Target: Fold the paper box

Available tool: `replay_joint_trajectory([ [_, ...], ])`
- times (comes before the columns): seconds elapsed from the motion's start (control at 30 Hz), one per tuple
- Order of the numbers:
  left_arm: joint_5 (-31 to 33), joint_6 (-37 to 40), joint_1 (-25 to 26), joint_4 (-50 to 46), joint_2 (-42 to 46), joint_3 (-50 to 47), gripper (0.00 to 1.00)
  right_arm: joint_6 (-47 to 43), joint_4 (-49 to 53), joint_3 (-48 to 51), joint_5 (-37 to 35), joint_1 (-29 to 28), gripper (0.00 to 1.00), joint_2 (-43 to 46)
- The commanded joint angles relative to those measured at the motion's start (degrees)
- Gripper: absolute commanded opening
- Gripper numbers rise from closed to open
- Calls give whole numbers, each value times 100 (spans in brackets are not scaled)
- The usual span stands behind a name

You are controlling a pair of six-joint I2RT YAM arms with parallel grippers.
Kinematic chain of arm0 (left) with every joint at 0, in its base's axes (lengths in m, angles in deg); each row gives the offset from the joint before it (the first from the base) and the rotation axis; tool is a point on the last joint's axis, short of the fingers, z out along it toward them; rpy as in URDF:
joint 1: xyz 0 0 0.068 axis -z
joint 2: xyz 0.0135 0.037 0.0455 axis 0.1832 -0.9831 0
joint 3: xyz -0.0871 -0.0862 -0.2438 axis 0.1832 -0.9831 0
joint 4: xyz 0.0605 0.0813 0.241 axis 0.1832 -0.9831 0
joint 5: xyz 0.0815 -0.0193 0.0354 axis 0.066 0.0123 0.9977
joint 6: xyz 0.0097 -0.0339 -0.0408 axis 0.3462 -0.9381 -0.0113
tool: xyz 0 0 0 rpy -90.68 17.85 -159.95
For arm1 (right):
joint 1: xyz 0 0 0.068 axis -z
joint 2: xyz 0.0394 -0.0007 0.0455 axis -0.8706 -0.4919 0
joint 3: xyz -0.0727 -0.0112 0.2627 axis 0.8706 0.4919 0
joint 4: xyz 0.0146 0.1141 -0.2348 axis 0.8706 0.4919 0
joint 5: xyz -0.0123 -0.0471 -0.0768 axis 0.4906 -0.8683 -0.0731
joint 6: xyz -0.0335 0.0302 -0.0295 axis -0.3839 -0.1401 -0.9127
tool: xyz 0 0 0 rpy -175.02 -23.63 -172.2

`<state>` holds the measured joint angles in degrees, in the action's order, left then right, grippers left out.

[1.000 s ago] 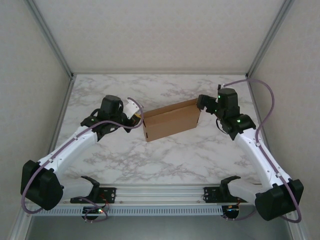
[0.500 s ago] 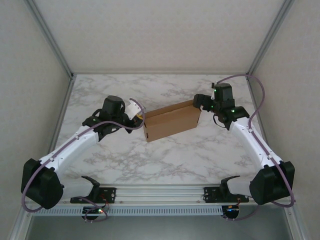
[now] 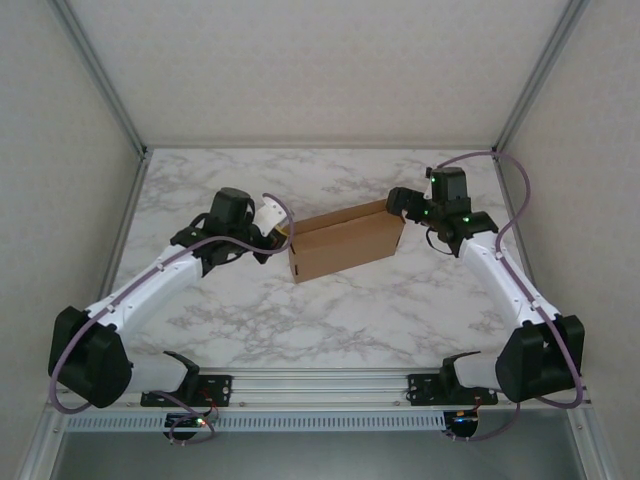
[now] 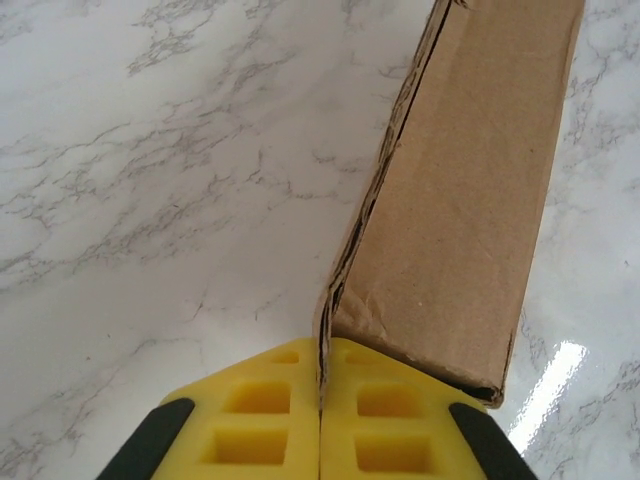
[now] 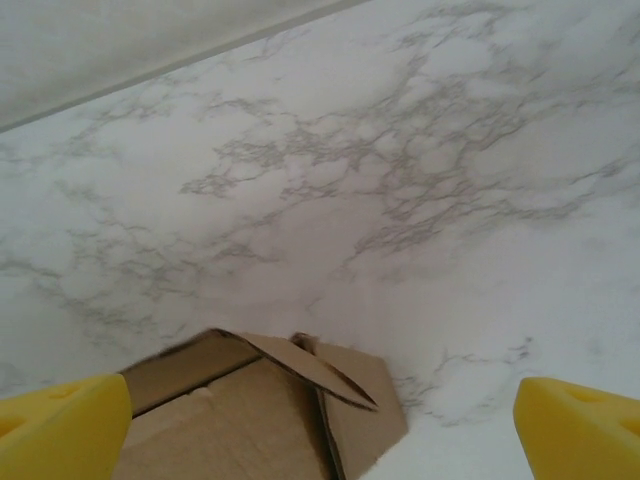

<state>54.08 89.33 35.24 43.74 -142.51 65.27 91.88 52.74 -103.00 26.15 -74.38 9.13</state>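
The paper box [image 3: 345, 245] is a brown cardboard box lying slantwise in the middle of the marble table. My left gripper [image 3: 279, 234] is at its left end. In the left wrist view the yellow pads [image 4: 250, 420] are shut on a thin cardboard edge of the box [image 4: 460, 200], which runs up between them. My right gripper [image 3: 399, 206] hovers at the box's right end with its jaws wide open and nothing between them. In the right wrist view the box end [image 5: 250, 420] lies below the right gripper [image 5: 320, 410], with a loose flap [image 5: 310, 365] sticking up.
The marble table [image 3: 330, 310] is bounded by an aluminium frame and white walls at the back and sides. The mounting rail [image 3: 320, 385] with both arm bases runs along the near edge.
The left arm has barely moved, and the box lies almost where it was. The right arm has raised its elbow and swung its wrist a little toward the back.
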Motion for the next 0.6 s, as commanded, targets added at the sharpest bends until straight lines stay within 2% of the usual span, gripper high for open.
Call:
replay_joint_trajectory([
  [0.0,26,-24,45,-76,-110,311,0,485,-753,273,1217,205,99,-33],
  [0.07,35,-2,45,-89,-152,343,0,480,-963,304,1502,226,99,-67],
  [0.23,147,30,45,-87,-91,288,0,154,-485,-6,1226,225,99,-332],
  [0.3,234,38,45,-80,-51,252,0,151,-499,65,1310,226,96,-293],
  [0.57,555,-127,23,93,-18,179,0,524,-967,558,2305,180,85,116],
])
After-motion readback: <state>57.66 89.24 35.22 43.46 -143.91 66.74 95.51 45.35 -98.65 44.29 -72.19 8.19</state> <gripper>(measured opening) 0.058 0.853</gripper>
